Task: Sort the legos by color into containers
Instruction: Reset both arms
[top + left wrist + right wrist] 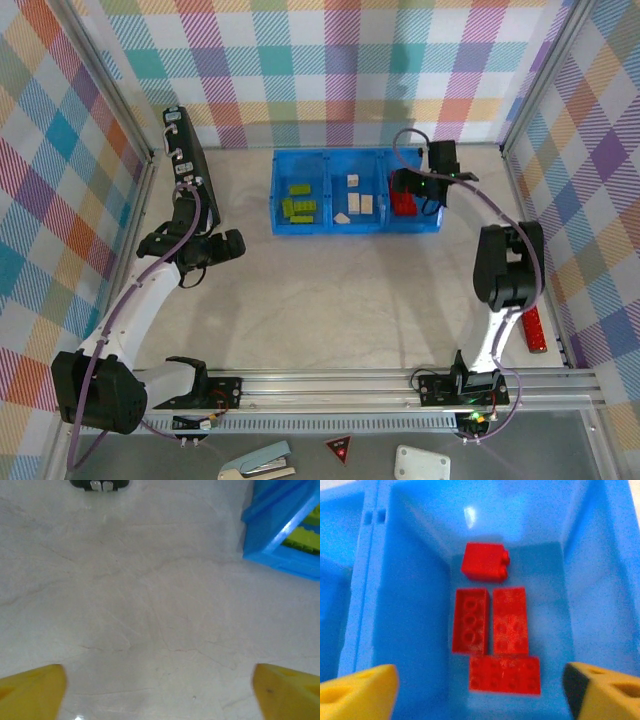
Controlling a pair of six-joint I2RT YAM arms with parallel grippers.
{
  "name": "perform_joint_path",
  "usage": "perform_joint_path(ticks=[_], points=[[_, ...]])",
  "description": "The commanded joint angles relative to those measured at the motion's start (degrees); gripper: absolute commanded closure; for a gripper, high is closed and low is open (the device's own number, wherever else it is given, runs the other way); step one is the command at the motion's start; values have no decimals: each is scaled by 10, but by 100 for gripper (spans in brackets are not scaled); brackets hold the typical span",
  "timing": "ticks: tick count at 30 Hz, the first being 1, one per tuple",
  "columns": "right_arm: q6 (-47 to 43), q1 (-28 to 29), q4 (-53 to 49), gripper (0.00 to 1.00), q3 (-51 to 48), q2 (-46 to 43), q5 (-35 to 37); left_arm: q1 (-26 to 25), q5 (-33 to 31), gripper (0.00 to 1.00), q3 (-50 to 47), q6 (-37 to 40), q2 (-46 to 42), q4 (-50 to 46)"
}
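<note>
- Four red legos (pixel 510 621) lie in the right compartment of the blue tray (pixel 330 231), upper centre of the top view; cream legos (pixel 360 203) middle, green legos (pixel 299 207) left.
- Right jaws hang spread and empty above the reds.
- Left jaws, spread and empty, hang over bare bench (pixel 150 605), centre-left.

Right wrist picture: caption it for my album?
Open right end effector over four red legos in a blue tray compartment.

Your tray (pixel 300 231) sits at the back of the table (pixel 330 300), its three compartments in a row. The left bricks (pixel 299 207) lie in the left compartment and the middle bricks (pixel 358 202) in the centre one. The right bricks (pixel 492 630) lie in the right one, two side by side between two others. The right gripper (pixel 480 692) hangs above them. Perhaps a loose brick (pixel 535 330) lies by the right wall.
</note>
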Motion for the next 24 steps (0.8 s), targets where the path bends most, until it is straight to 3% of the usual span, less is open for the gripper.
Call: perform_joint_path(ticks=[1, 9, 15, 19, 24], points=[[-4, 4, 42, 1, -79, -68, 34, 8, -14, 0, -12, -25, 9, 38], [-32, 2, 94, 1, -250, -181, 100, 8, -134, 0, -59, -3, 15, 123], [-92, -4, 250, 1, -377, -207, 173, 8, -218, 0, -151, 82, 2, 297], [-104, -21, 375, 1, -437, -187, 167, 8, -235, 0, -202, 131, 34, 411], [-94, -38, 450, 1, -459, -171, 135, 9, -214, 0, -243, 158, 88, 551]])
